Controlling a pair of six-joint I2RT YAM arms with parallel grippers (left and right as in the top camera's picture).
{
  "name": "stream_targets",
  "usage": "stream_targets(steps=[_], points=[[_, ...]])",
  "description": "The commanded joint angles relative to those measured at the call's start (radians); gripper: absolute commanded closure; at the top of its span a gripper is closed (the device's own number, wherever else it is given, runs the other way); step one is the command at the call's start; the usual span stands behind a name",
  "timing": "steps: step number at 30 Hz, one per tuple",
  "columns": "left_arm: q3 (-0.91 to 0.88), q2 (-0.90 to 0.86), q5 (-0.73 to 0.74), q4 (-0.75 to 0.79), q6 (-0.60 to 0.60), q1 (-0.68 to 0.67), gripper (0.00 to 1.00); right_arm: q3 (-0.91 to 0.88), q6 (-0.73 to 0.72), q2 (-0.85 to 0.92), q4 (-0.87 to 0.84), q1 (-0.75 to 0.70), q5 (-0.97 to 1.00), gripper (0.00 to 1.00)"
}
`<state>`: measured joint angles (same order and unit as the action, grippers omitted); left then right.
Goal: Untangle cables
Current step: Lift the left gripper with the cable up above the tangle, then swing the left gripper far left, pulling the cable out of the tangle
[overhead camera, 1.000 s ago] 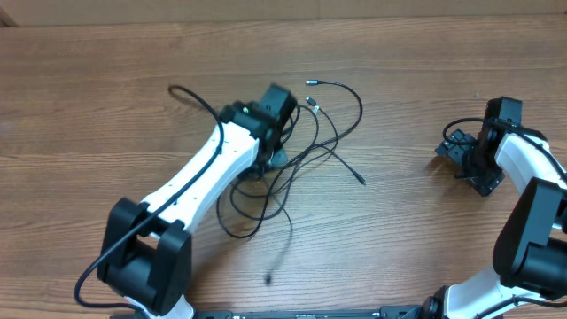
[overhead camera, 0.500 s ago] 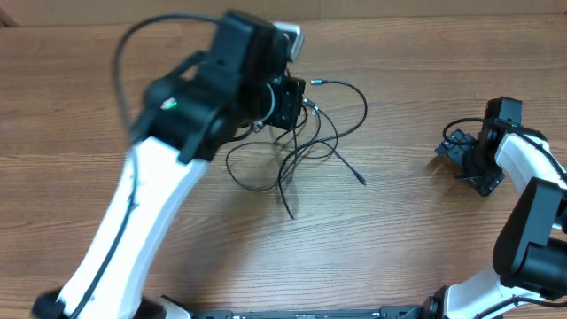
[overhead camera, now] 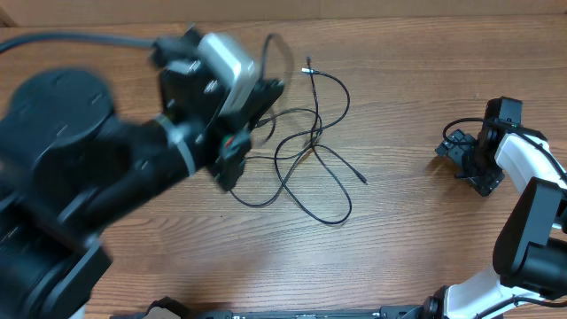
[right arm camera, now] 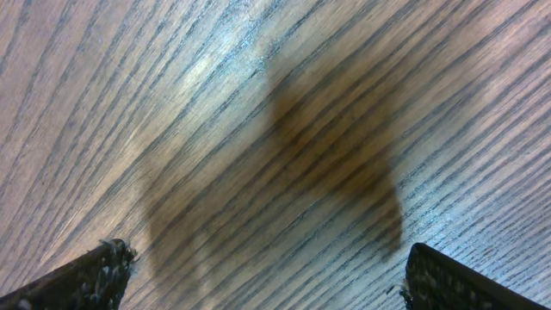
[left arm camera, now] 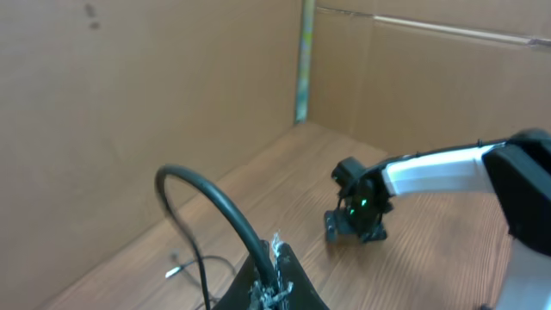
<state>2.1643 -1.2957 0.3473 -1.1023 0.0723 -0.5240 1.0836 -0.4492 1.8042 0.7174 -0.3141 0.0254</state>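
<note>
Wood-grain table (overhead camera: 399, 257), cardboard walls (left arm camera: 129, 103); cables (overhead camera: 312, 164) sprawled mid-table in loose crossing loops; left gripper (left arm camera: 274, 282) pinching one strand, held aloft; right gripper (right arm camera: 271, 274) spread wide over bare wood; cords likely light, limp, snag-prone; best gripped near plug tip (overhead camera: 308, 64).

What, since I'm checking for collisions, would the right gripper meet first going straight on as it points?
Probably the wooden table: the right gripper points down at it, and its wrist view shows nothing else ahead.
</note>
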Motion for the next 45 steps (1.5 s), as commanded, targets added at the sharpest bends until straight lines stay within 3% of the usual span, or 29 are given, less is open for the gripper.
stream_targets(steps=[1, 6, 10, 17, 28, 34, 38, 39, 42, 43, 45], points=[[0.002, -0.024, -0.117, -0.058, 0.054, -0.006, 0.96, -0.005, -0.007, 0.0, -0.005, -0.001, 0.0, 0.0], [0.002, -0.063, -0.291, -0.204, -0.034, -0.006, 0.96, -0.005, -0.007, 0.0, -0.005, -0.001, 0.0, 0.0], [-0.006, -0.122, -0.505, -0.363, -0.171, -0.006, 0.96, -0.005, -0.007, 0.0, -0.005, -0.001, -0.001, 0.0], [-0.01, -0.24, -1.006, -0.583, -0.534, -0.004, 0.96, -0.005, -0.007, 0.0, -0.005, -0.001, 0.0, 0.0], [-0.022, -0.438, -1.108, -0.587, -0.555, 0.143, 0.96, -0.005, -0.007, 0.0, -0.005, -0.001, 0.0, 0.0], [-0.022, -0.502, -1.235, -0.576, -0.761, 0.36, 0.96, -0.005, -0.007, 0.0, -0.005, -0.001, 0.0, 0.0], [-0.022, -0.508, -1.203, -0.483, -0.783, 0.536, 0.96, -0.005, -0.007, 0.0, -0.005, -0.001, -0.001, 0.0], [-0.021, -0.507, -1.136, -0.431, -0.784, 0.605, 0.95, -0.005, -0.007, 0.0, -0.005, -0.001, 0.0, 0.0], [-0.021, -0.504, -0.814, -0.338, -0.735, 0.766, 0.96, -0.005, -0.007, 0.0, -0.005, -0.001, 0.0, 0.0], [-0.021, -0.504, -0.592, -0.301, -0.682, 0.85, 0.96, -0.005, -0.007, 0.0, -0.005, -0.001, 0.0, 0.0], [-0.022, -0.507, -0.4, -0.269, -0.64, 0.933, 0.96, -0.005, -0.007, 0.0, -0.005, -0.001, 0.0, 0.0]])
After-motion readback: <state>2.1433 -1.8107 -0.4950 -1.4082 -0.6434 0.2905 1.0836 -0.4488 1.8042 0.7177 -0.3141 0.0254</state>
